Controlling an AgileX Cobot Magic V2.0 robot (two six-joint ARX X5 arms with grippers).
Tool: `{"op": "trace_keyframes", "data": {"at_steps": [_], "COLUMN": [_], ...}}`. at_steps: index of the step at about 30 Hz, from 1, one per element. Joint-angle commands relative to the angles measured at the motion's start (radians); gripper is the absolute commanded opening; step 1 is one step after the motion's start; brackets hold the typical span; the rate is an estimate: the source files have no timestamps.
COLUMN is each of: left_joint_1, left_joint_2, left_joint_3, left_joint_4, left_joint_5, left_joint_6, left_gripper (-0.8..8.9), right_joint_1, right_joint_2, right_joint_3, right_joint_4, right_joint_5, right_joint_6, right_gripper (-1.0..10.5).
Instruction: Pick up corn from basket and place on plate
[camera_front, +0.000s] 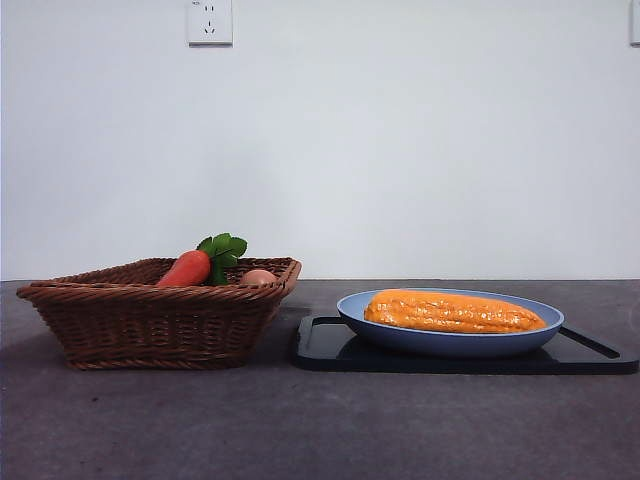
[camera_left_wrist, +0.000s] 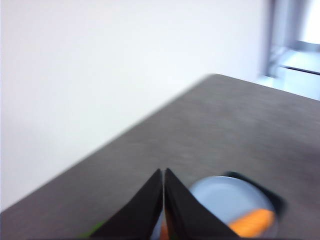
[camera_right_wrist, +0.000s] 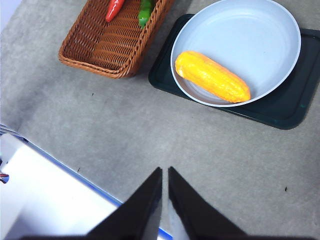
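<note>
Grey, speckled tabletop (camera_front: 300, 420) runs back to a plain white wall (camera_front: 400, 140), with a white socket (camera_front: 210, 22) high up on it. On the table, the corn (camera_front: 452, 311) lies lengthwise in the light-blue plate (camera_front: 450, 343), tapered ends pointing along the table, and the plate sits on a flat black tray (camera_front: 330, 350). Just beside the tray stands the dark-brown wicker basket (camera_front: 150, 320); the two look close, though whether they touch is hard to tell. Inside the basket an orange-red carrot (camera_front: 185, 269) leans with its green leaves (camera_front: 222, 252) up, and a small pale rounded thing (camera_front: 258, 276) peeks over the rim, too hidden to name.

Over to the right gripper (camera_right_wrist: 164, 172): its jaws are drawn together, only a thin slit between them, nothing held. It hangs high above bare table, well apart from everything. Ahead of its tips sits the plate (camera_right_wrist: 240, 30) with the corn (camera_right_wrist: 212, 76) near the rim closest to the gripper, the tray (camera_right_wrist: 285, 110) under it, and the basket (camera_right_wrist: 110, 45) off to one side ahead.

Now the left gripper (camera_left_wrist: 163, 172): jaws pressed together, empty, also raised. The picture is blurred, but the plate (camera_left_wrist: 225, 200) and an orange end of the corn (camera_left_wrist: 252, 222) show past its jaw, far below and ahead.

Neither gripper appears in the front view.
</note>
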Motion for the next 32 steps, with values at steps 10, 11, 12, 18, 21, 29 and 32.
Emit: {"op": "trace_keyframes", "data": {"at_steps": [10,11,12,18,21,29,32], "left_joint_1": [0.34,0.355,0.366,0.414,0.422,0.423,0.423], "left_joint_2": [-0.483,-0.521,-0.553,-0.735,-0.801,-0.948,-1.003], "left_joint_3": [-0.656,-0.719,-0.772,-1.059,-1.168,-1.401,-1.463], "left_joint_4": [0.486,0.528,0.558,0.647,0.645,0.645,0.638], "left_joint_5": [-0.077,-0.103,-0.123,-0.176,-0.176,-0.175,-0.175], "left_joint_6": [-0.011,-0.021,-0.032,-0.097,-0.098,-0.163,-0.182], "left_gripper": [0.07,0.07,0.07,0.08,0.07,0.07,0.07], "right_joint_1": [0.004,0.004,0.004,0.004,0.004,0.004,0.004], "right_joint_2": [0.007,0.007,0.007,0.007,0.007,0.007,0.007], "right_joint_3": [0.018,0.018,0.018,0.018,0.018,0.018,0.019], "right_joint_4": [0.011,0.011,0.011,0.011,0.011,0.011,0.011], "right_joint_5": [-0.001,-0.001,-0.001,-0.001,-0.001,-0.001,-0.001], "right_joint_6": [-0.009,-0.009,-0.009,-0.009,-0.009,-0.009,-0.009], "right_gripper": [0.0,0.0,0.0,0.0,0.0,0.0,0.0]}}
